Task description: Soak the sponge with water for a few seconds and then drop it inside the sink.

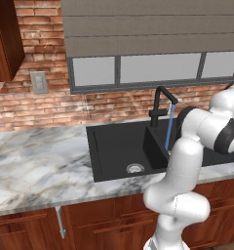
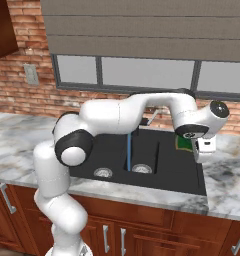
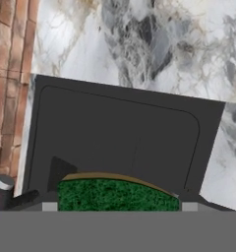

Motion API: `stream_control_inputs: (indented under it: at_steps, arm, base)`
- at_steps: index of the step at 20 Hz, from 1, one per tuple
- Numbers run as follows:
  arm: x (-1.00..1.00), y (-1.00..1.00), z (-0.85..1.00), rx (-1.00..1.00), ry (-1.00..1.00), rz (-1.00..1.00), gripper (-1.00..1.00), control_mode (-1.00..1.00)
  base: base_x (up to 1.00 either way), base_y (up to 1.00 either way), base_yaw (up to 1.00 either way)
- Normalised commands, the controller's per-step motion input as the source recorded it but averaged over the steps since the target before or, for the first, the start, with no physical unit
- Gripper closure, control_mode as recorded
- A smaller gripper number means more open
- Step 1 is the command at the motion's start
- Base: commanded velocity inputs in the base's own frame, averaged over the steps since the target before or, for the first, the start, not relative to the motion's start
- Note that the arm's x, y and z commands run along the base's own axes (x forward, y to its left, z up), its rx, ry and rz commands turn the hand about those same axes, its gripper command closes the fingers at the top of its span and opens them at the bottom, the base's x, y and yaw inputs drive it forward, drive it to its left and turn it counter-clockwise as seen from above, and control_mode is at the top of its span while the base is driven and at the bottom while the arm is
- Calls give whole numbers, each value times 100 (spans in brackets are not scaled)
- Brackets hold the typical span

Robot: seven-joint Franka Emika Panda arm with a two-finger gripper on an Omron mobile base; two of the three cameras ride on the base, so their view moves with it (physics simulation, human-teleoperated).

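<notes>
The marble table (image 1: pixel 36 166) fills the lower left of the left base view, with the black sink (image 1: pixel 114 146) set into it at centre. In the right base view the white arm (image 2: pixel 117 117) arches across the middle of the frame. A thin blue stream of water (image 2: pixel 128 152) falls at centre there. The pincer (image 3: pixel 115 206) sits at the bottom of the hand view, apparently clamped on the green-faced sponge (image 3: pixel 115 194), over the sink's flat drainboard; the sponge also peeks out at right centre of the right base view
</notes>
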Motion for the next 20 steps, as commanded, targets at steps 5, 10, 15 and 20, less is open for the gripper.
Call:
stream_control_inputs:
  at_steps: [5,10,15,20]
  arm:
    - [1,0,0,0,12,0,100,-100]
    - [7,1,-25,0,8,-2,100,-100]
    - [13,3,-7,0,9,-6,100,-100]
    - [26,1,0,0,8,-16,100,-100]
  base:
    - [0,0,0]
    - [0,0,0]
    - [0,0,0]
    - [0,0,0]
